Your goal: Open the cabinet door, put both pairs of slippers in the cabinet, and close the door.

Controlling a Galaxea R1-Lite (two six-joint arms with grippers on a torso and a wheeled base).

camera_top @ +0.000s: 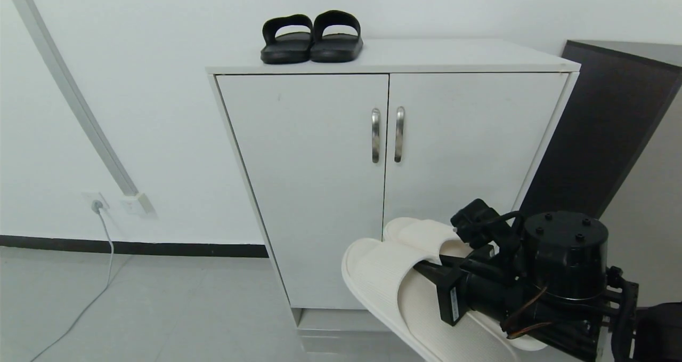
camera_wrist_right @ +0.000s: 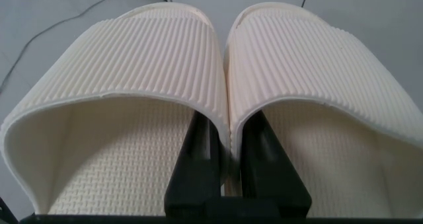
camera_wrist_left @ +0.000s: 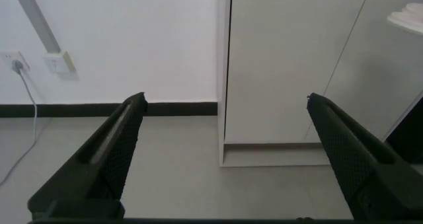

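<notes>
Snugly inside cream slippers [camera_wrist_right: 145,59], right tool [camera_wrist_right: 227,126] pinching

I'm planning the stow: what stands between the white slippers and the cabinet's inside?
Both doors, shut, as the head view shows. The right gripper holds the white slippers low before the right door.

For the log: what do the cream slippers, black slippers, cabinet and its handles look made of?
The cream slippers look like soft matte foam or rubber: ribbed straps, moulded waffle footbed. The black slippers are probably moulded rubber or foam, matte with faint sheen. The cabinet seems laminated board: smooth, matte white flat panels. Its handles appear brushed metal, silvery with bright reflections.
</notes>
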